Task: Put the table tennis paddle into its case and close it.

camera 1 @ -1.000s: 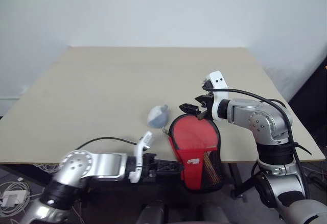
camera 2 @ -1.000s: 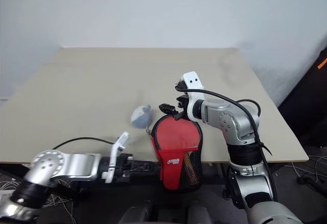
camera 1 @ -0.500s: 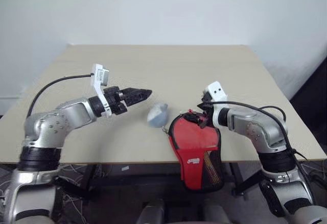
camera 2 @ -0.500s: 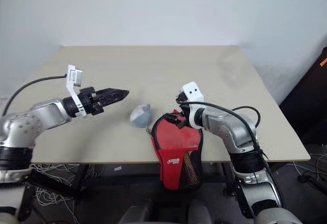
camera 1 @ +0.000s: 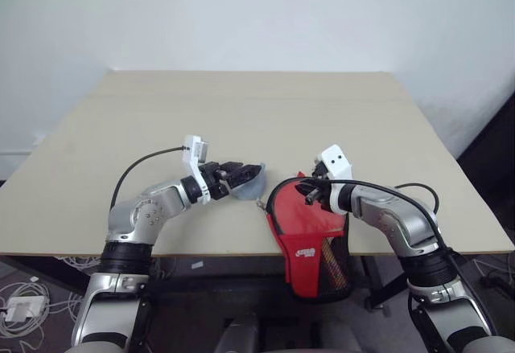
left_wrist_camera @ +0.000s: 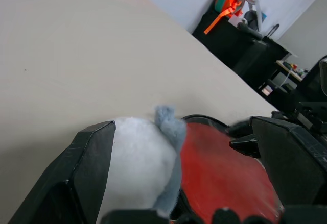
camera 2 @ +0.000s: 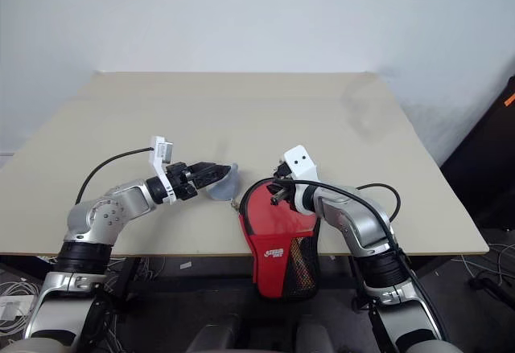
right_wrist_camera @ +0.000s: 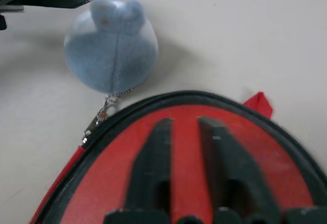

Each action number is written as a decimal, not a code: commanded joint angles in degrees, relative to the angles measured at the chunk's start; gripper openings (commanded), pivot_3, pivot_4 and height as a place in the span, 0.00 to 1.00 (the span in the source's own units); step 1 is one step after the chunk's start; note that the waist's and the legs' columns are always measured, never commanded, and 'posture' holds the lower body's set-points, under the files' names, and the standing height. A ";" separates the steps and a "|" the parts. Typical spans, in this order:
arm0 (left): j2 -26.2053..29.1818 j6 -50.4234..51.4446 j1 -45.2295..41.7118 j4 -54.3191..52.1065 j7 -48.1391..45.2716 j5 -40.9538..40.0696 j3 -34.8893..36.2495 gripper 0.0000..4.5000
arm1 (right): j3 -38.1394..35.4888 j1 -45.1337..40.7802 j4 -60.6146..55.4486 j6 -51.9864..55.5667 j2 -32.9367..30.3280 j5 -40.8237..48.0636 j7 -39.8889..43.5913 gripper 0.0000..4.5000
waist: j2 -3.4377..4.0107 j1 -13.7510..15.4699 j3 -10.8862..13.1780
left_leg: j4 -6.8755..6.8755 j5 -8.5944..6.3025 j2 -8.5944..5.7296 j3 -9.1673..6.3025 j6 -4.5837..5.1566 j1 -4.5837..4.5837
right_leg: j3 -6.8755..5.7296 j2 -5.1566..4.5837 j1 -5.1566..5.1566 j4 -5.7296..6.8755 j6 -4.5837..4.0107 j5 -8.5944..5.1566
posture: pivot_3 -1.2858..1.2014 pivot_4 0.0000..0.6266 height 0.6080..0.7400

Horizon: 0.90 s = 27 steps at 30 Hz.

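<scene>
At the table's (camera 1: 161, 128) near edge the red case (camera 1: 310, 232) hangs half off, the right gripper (camera 1: 312, 190) nearly closed just above its top; the paddle cannot be made out inside. The left gripper (camera 1: 245, 171) gapes around the blue pompom (right_wrist_camera: 112, 48) on the zip pull; a hard tug could drag the case off

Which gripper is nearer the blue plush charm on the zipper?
Left. The left gripper straddles the plush charm; the right gripper is just above the case beside it.
</scene>
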 commanded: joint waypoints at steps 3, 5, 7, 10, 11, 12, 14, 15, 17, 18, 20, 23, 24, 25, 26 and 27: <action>-2.41 -2.27 -3.03 2.27 -1.23 2.31 2.89 1.00 | 3.44 0.87 3.04 -5.20 0.30 -3.60 0.71 0.00 | -0.01 -0.01 -0.01 | 0.01 0.00 0.00 0.00 0.01 0.02 | -0.01 0.00 0.02 0.00 -0.02 0.01 | 0.52 0.00 0.99; -3.20 -2.61 -3.94 3.33 -0.97 2.55 4.10 1.00 | 4.58 1.49 4.77 -6.69 0.64 -4.73 0.89 0.00 | -0.03 0.01 -0.01 | 0.02 0.01 0.00 0.00 0.01 0.01 | -0.01 0.01 0.02 0.01 -0.01 0.02 | 0.52 0.00 0.99; -3.99 -2.81 -4.90 4.93 -0.59 2.64 5.58 1.00 | 5.35 2.07 6.14 -7.99 1.12 -5.67 0.90 0.00 | -0.03 0.00 -0.02 | 0.04 0.01 -0.01 0.00 0.01 0.01 | -0.01 0.01 0.03 0.01 -0.05 0.04 | 0.52 0.00 0.99; -5.67 -3.17 -6.76 8.27 0.76 1.75 9.22 1.00 | 6.13 2.55 7.46 -8.76 1.28 -7.04 0.84 0.00 | -0.07 -0.01 -0.05 | 0.05 0.01 -0.01 -0.02 0.01 0.06 | -0.02 0.01 0.07 0.02 -0.05 0.06 | 0.52 0.00 0.99; -6.10 -3.18 -7.34 9.49 1.01 1.63 10.33 1.00 | 5.97 2.62 7.92 -8.35 1.34 -7.45 0.50 0.00 | -0.08 -0.03 -0.06 | 0.05 0.01 -0.01 -0.02 0.01 0.09 | -0.01 0.01 0.10 0.03 -0.05 0.06 | 0.52 0.00 0.99; -6.36 -3.45 -7.67 10.63 1.06 2.16 10.77 1.00 | 5.63 2.72 8.21 -8.17 1.45 -7.65 0.29 0.00 | -0.11 -0.04 -0.08 | 0.05 0.01 0.00 -0.02 0.01 0.09 | -0.01 0.02 0.09 0.05 -0.05 0.07 | 0.52 0.00 0.99; -6.81 -4.01 -7.73 12.37 0.52 3.42 11.00 1.00 | 5.29 2.89 8.16 -8.06 1.48 -7.76 0.36 0.00 | -0.14 -0.02 -0.10 | 0.06 0.01 0.00 -0.03 0.01 0.10 | -0.01 0.04 0.10 0.07 -0.05 0.07 | 0.52 0.00 0.99; -7.12 -4.25 -7.77 13.64 0.54 3.75 11.37 1.00 | 5.23 3.01 7.82 -7.93 1.45 -7.81 0.43 0.00 | -0.16 -0.02 -0.12 | 0.07 0.01 0.00 -0.03 0.01 0.11 | -0.01 0.04 0.11 0.07 -0.09 0.10 | 0.52 0.00 0.99; -7.70 -4.68 -7.64 15.75 0.49 4.20 11.96 1.00 | 5.09 3.24 6.81 -7.30 1.36 -7.78 0.47 0.00 | -0.26 -0.02 -0.18 | 0.08 0.01 0.00 -0.03 0.01 0.11 | -0.01 0.04 0.12 0.07 -0.17 0.15 | 0.52 0.00 0.99; -7.95 -4.86 -7.47 16.63 0.44 4.56 12.01 1.00 | 4.94 3.31 6.31 -6.95 1.36 -7.70 0.46 0.00 | -0.32 0.00 -0.22 | 0.08 0.01 0.00 -0.04 0.01 0.11 | -0.01 0.04 0.12 0.08 -0.18 0.16 | 0.52 0.00 0.99; -8.52 -4.86 -6.56 17.17 -0.17 5.44 11.39 1.00 | 4.51 3.33 5.38 -6.23 1.49 -7.57 0.38 0.00 | -0.39 0.03 -0.26 | 0.10 0.01 -0.01 -0.06 0.01 0.10 | -0.03 0.04 0.14 0.07 -0.20 0.17 | 0.52 0.00 0.99; -9.60 -4.32 -5.20 17.47 -0.67 6.45 10.79 1.00 | 3.90 3.20 4.51 -5.38 1.88 -7.47 0.07 0.00 | -0.41 0.01 -0.27 | 0.10 0.00 -0.02 -0.06 0.01 0.10 | -0.03 0.03 0.16 0.06 -0.21 0.18 | 0.52 0.00 0.99; -9.94 -4.33 -4.87 17.50 -0.74 6.82 10.64 1.00 | 3.79 3.12 4.36 -5.15 2.01 -7.49 0.00 0.00 | -0.41 0.00 -0.27 | 0.10 0.00 -0.01 -0.06 0.01 0.10 | -0.03 0.03 0.15 0.07 -0.22 0.18 | 0.52 0.00 0.99; -10.17 -4.37 -4.68 17.50 -0.80 7.12 10.59 1.00 | 3.72 3.08 4.28 -4.99 2.10 -7.55 -0.01 0.00 | -0.41 0.00 -0.27 | 0.10 0.00 -0.01 -0.06 0.00 0.11 | -0.03 0.03 0.13 0.09 -0.22 0.19 | 0.52 0.00 0.99; -10.74 -3.98 -4.14 17.03 -0.95 7.25 10.26 1.00 | 3.67 3.04 4.12 -4.79 2.26 -7.57 -0.09 0.00 | -0.42 0.00 -0.28 | 0.10 0.01 -0.01 -0.06 0.00 0.10 | -0.03 0.03 0.13 0.10 -0.22 0.19 | 0.52 0.00 0.99; -11.36 -3.29 -3.70 16.50 -1.01 7.13 10.15 1.00 | 3.66 3.01 3.97 -4.60 2.41 -7.60 -0.17 0.00 | -0.42 0.01 -0.28 | 0.11 0.01 -0.01 -0.06 0.00 0.10 | -0.03 0.04 0.13 0.11 -0.23 0.19 | 0.52 0.00 0.99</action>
